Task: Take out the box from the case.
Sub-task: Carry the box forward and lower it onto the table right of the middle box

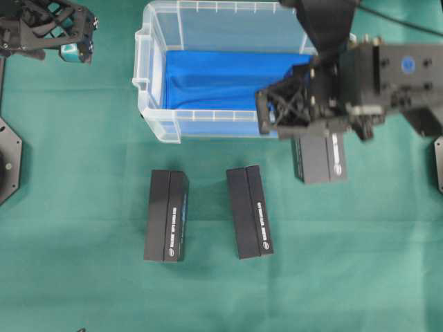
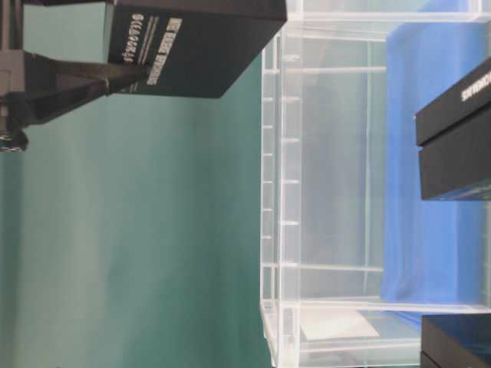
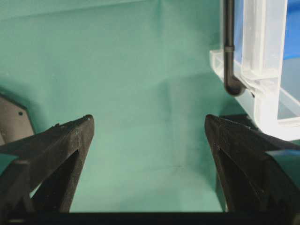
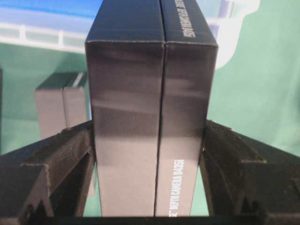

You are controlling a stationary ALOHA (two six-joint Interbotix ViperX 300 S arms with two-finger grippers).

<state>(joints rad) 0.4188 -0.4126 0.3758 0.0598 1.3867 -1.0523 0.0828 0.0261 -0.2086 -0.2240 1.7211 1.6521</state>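
The case (image 1: 149, 83) is a clear plastic tub at the back middle, with a blue cloth (image 1: 221, 79) on its bottom and no box showing inside. My right gripper (image 1: 315, 135) is shut on a black box (image 1: 320, 159) just outside the case's front right corner. In the right wrist view the fingers (image 4: 70, 150) press both long sides of the box (image 4: 150, 93), with the case's rim (image 4: 234, 28) beyond it. My left gripper (image 1: 73, 48) stands open over bare cloth at the far left; its wrist view shows wide jaws (image 3: 149, 136) and the case's corner (image 3: 262, 70).
Two more black boxes (image 1: 167, 214) (image 1: 250, 211) lie side by side on the green tablecloth in front of the case. One of them (image 4: 61, 103) shows left of the held box. Arm bases sit at both table edges (image 1: 7, 162).
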